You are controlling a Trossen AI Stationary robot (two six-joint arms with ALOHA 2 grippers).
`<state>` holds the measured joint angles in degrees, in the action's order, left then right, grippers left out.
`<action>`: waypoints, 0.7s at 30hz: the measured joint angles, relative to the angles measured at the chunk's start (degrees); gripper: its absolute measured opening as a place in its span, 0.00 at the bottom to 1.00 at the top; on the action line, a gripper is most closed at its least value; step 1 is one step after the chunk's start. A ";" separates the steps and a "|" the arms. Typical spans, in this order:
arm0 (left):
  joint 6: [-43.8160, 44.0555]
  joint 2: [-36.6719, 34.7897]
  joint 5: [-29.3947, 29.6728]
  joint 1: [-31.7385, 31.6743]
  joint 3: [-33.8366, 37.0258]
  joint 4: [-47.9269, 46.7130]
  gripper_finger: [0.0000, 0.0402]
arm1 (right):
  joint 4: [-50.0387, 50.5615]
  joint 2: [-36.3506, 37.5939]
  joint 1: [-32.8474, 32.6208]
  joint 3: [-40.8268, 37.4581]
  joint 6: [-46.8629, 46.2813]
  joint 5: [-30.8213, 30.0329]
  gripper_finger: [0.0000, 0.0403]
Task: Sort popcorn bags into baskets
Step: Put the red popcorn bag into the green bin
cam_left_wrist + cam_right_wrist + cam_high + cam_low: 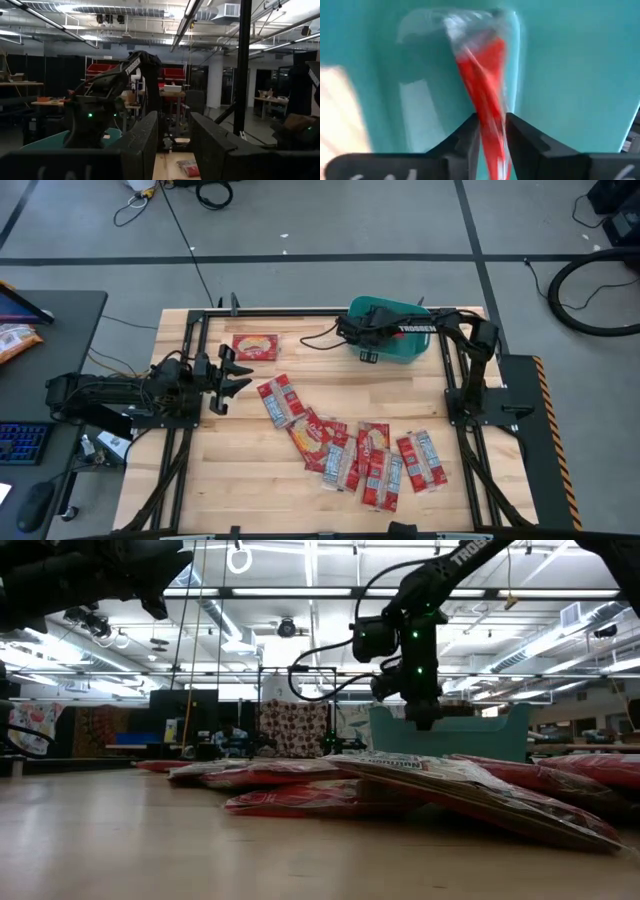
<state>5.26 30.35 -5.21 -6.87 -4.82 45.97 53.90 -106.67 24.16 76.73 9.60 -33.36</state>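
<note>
Between the right fingers (490, 131), above the teal plastic tub (580, 65), a flat red popcorn packet (487, 75) hangs gripped: light, limp, slippery film; pinch edges. Left fingers (172, 145) idle, apart.

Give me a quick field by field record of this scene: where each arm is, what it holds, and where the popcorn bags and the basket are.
right gripper: over the teal basket, a red popcorn bag between its fingers
left gripper: at the table's left side, open, holding nothing
loose popcorn bags: overlapping pile at the table's middle and front
single bag: lying apart, near the back edge
basket: back right of the wooden table
</note>
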 joint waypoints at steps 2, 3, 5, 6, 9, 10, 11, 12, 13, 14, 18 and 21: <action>-0.01 0.00 0.00 0.00 0.00 -0.58 0.29 | 0.99 0.16 -0.83 0.87 -0.34 -0.34 0.28; -0.02 0.00 0.00 0.00 0.00 -0.92 0.29 | 1.43 0.25 -1.21 1.36 -0.41 -0.51 0.30; -0.04 0.00 0.00 0.00 0.00 -1.29 0.29 | 2.92 0.41 -1.87 2.26 -0.88 -0.96 0.33; -0.04 0.00 0.00 0.00 0.00 -1.37 0.29 | 3.51 0.41 -2.16 2.86 -1.16 -0.95 0.35; -0.05 0.00 0.00 0.00 0.00 -1.40 0.29 | 6.76 0.41 -2.91 4.92 -2.38 -1.09 0.40; -0.07 0.00 -0.02 0.00 0.00 -1.48 0.29 | 7.80 0.41 -3.14 5.58 -2.92 -1.11 0.41; -0.08 0.00 -0.02 0.00 0.00 -1.57 0.29 | 9.15 0.41 -3.38 6.28 -3.67 -1.10 0.43; -0.09 0.00 -0.02 0.00 0.00 -1.64 0.29 | 10.58 0.54 -3.57 6.95 -4.56 -1.07 0.45; -0.11 0.02 -0.02 0.00 0.00 -1.66 0.29 | 11.77 0.62 -3.87 7.73 -5.47 -1.04 0.46; -0.09 0.00 -0.02 0.00 0.00 -1.66 0.29 | 12.68 0.68 -4.13 8.53 -6.42 -0.87 0.47; 0.07 0.00 -0.02 0.00 0.00 -1.63 0.29 | 15.14 1.36 -5.82 10.39 -9.41 -0.13 0.50; 1.60 0.00 -0.02 0.00 0.00 -1.66 0.29 | 16.03 2.23 -7.81 10.98 -11.64 0.03 0.51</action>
<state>6.85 30.35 -5.23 -6.87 -4.82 44.31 69.92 -104.44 16.35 87.71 -2.04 -33.33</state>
